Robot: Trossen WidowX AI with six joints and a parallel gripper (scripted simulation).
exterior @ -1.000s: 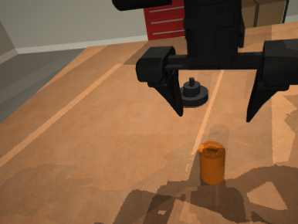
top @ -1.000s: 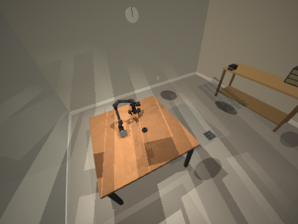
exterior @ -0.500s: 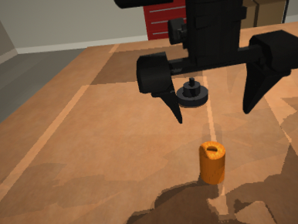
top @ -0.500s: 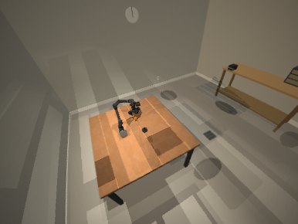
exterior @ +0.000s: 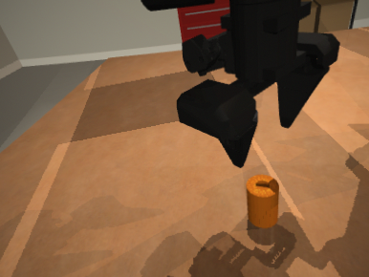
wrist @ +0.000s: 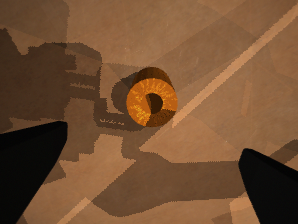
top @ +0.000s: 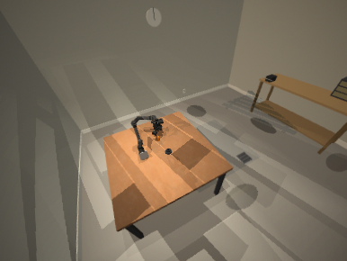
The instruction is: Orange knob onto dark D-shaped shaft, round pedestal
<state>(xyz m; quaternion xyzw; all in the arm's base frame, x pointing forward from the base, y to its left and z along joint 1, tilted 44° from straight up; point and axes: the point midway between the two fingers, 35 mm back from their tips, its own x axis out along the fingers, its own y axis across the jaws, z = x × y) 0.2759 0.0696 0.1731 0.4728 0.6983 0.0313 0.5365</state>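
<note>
The orange knob (top: pixel 158 139) (exterior: pixel 262 206) (wrist: pixel 138 103) stands upright on the table, its holed end up. In the wrist view a straight edge shows on the left of the dark hole. My gripper (top: pixel 156 134) (exterior: pixel 263 146) (wrist: pixel 155 143) is wide open and empty, above the knob. In the wrist view the knob is beyond the line between the fingertips, close to midway between them sideways. The dark round pedestal (top: pixel 168 151) stands apart from the knob, towards the table's middle; it is outside the other two views. Its shaft is too small to make out.
The wooden table (top: pixel 164 184) (exterior: pixel 129 167) carries the arm's base (top: pixel 143 155), near the knob and pedestal. Shadows of the arm fall around the knob. A red cabinet (exterior: pixel 203 21) is beyond the table, and a wooden bench (top: pixel 306 92) stands away by the wall.
</note>
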